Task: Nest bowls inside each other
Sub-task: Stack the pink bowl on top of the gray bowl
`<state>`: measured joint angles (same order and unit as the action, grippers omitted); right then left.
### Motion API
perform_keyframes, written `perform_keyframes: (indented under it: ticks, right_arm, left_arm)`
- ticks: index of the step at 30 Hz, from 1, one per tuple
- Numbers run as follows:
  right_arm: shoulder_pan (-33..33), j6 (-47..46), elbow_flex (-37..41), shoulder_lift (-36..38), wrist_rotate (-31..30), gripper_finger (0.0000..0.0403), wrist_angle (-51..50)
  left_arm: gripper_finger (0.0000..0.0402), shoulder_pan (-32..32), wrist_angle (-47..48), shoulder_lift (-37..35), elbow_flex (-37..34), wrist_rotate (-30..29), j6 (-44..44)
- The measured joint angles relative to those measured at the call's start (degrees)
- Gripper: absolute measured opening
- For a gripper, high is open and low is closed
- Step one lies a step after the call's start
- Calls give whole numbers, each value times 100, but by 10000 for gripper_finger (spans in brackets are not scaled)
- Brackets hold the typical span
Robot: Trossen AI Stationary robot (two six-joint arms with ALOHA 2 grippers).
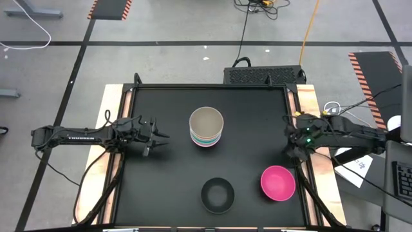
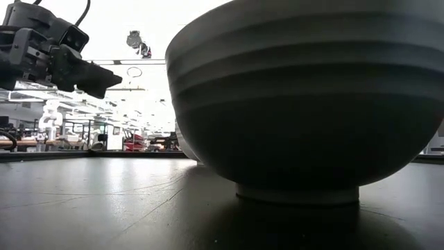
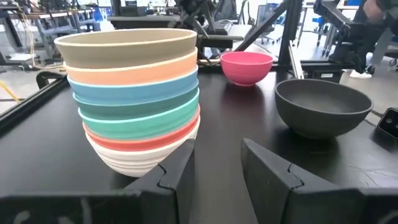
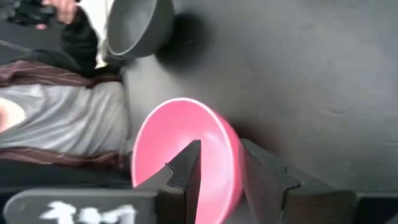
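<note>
Several bowls stand nested in one stack (image 1: 206,127) at the table's middle, tan on top, then orange, blue, dark green, turquoise, red-pink and white at the bottom (image 3: 134,99). A black bowl (image 1: 217,194) (image 3: 322,106) and a magenta bowl (image 1: 277,182) (image 4: 180,155) stand upright and alone near the near edge. My left gripper (image 1: 161,138) (image 3: 217,149) hovers open, left of the stack, raised off the table (image 2: 90,76). My right gripper (image 1: 295,153) (image 4: 221,149) is open at the table's right side, above and just beyond the magenta bowl's rim.
The black tabletop (image 1: 167,180) has free room left of the black bowl and along the far side. A raised frame edge (image 1: 302,180) runs beside the magenta bowl. A person (image 4: 62,118) in a grey shirt stands at the table's near side. The black bowl (image 2: 305,104) fills the low view.
</note>
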<state>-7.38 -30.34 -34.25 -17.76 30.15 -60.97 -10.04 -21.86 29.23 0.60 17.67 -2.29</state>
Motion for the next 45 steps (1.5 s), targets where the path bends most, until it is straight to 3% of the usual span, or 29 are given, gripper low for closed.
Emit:
perform_keyframes:
  ticks: [8,15,22,27,32,37,45]
  right_arm:
    - [386,12,432,-220,164,100,840]
    - [1403,-441,430,-821,-13,100,2444]
    - [2736,-1141,429,-1882,-1043,100,2428]
    - [3278,-1646,320,-2344,-1716,100,2356]
    - [3475,-1920,191,-2622,-2100,100,1858]
    - [3528,-2145,183,-2752,-2098,100,1555]
    - [3528,-1614,-99,-2729,-2253,100,1809]
  left_arm:
    - [131,0,-77,-1,0,-4,29]
    - [131,0,-71,-2,0,-7,94]
    - [131,0,82,0,0,-9,110]
    - [131,0,104,0,0,-9,112]
    - [131,0,100,-2,0,-9,111]
    - [131,0,102,0,0,-8,110]
    - [131,0,104,-2,0,-7,-26]
